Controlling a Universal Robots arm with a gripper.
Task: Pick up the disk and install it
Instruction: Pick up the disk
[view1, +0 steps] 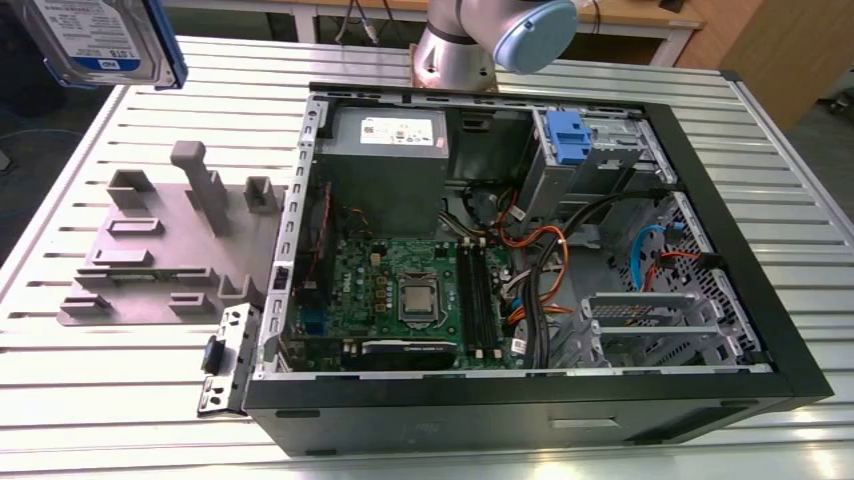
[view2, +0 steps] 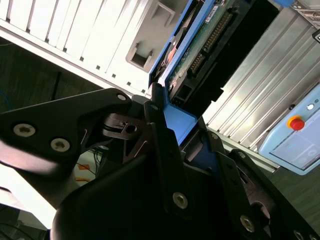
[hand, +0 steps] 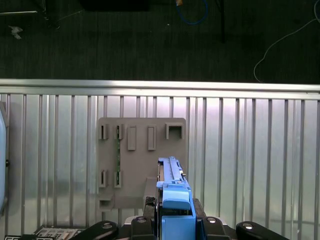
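Robotics lab or test workshop. A slatted aluminium table (view1: 747, 130) carries an opened computer case (view1: 787, 340), a grey fixture plate (view1: 134, 260) and a robot arm's base (view1: 454, 55). A control pendant (view2: 295, 145) with a red stop button sits just inside the table edge; loose cables (hand: 192, 12) lie on the dark floor.

Fixture (view1: 147, 270) beside case (view1: 534, 405), on table (view1: 134, 400); disk (view1: 94, 35) above.

The black gripper (view2: 182, 131) clamps its fingers (view2: 156, 120) on the blue frame (view2: 186, 117) of the disk (view2: 202, 42), whose green circuit board and black connector face the camera. Behind it lie the slatted metal table (view2: 75, 25), a grey plate (view2: 147, 50) with a recess, and a pale control box (view2: 292, 147) carrying a red button (view2: 296, 122).
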